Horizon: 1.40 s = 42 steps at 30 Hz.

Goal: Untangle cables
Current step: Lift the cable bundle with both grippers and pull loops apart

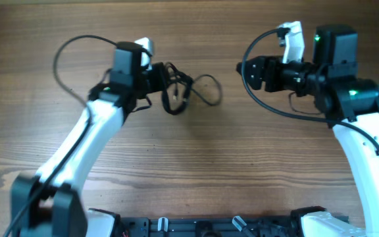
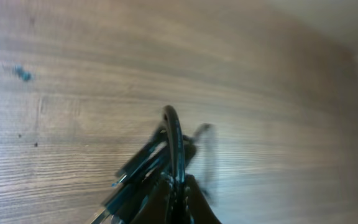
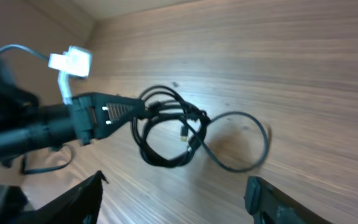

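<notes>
The cables [image 1: 179, 89] are a bunch of thin black cords in loops at the table's middle left, with one loose loop [image 1: 208, 89] trailing right. My left gripper [image 1: 160, 78] is shut on the bunch and holds it at its left side; in the left wrist view the cords [image 2: 171, 134] stand out blurred from between the fingers [image 2: 178, 202]. My right gripper [image 1: 241, 68] is open and empty, apart to the right of the cables. The right wrist view shows the cables [image 3: 169, 134] ahead of its wide-open fingers [image 3: 176, 199], held by the left gripper [image 3: 114, 112].
Thicker black arm wires curve beside each arm: one [image 1: 68, 56] at the far left, one [image 1: 258, 92] left of the right arm. A dark rail [image 1: 202, 227] runs along the table's front edge.
</notes>
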{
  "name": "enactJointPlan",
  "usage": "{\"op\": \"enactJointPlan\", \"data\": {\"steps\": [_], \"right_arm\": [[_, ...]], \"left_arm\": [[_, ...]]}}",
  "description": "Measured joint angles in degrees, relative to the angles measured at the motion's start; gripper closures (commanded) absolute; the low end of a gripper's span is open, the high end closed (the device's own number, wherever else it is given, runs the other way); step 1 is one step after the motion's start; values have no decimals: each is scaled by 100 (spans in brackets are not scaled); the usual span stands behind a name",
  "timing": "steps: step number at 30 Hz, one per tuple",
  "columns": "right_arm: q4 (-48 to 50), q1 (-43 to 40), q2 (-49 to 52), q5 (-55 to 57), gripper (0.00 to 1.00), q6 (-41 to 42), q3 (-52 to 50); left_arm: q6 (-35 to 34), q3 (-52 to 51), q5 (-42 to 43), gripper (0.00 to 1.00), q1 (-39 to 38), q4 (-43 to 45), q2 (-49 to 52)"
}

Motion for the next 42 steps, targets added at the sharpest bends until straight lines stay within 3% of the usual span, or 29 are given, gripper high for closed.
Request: {"op": "enactJointPlan", "data": {"steps": [3, 9, 16, 23, 26, 35, 42], "right_arm": [[232, 402, 37, 26, 30, 525, 0], [922, 1027, 588, 92, 32, 1429, 0], [1353, 1331, 1226, 103, 35, 1569, 0], [1716, 1598, 1672, -46, 38, 2006, 0], [1779, 1617, 1672, -33, 38, 1569, 0], [1617, 1617, 1672, 223, 35, -1213, 0], [1773, 1617, 1700, 55, 36, -2472, 0]], "left_arm": [[-81, 0, 422, 96, 140, -140, -520], [-778, 0, 1281, 96, 503, -164, -610], [-1224, 0, 2485, 96, 968, -144, -610], [-1314, 0, 2911, 96, 1054, -133, -610], [-1491, 0, 2964, 96, 1054, -11, -610], [-2828, 0, 3438, 96, 1139, 339, -610], [-3582, 0, 4033, 96, 1375, 354, -610]]}}
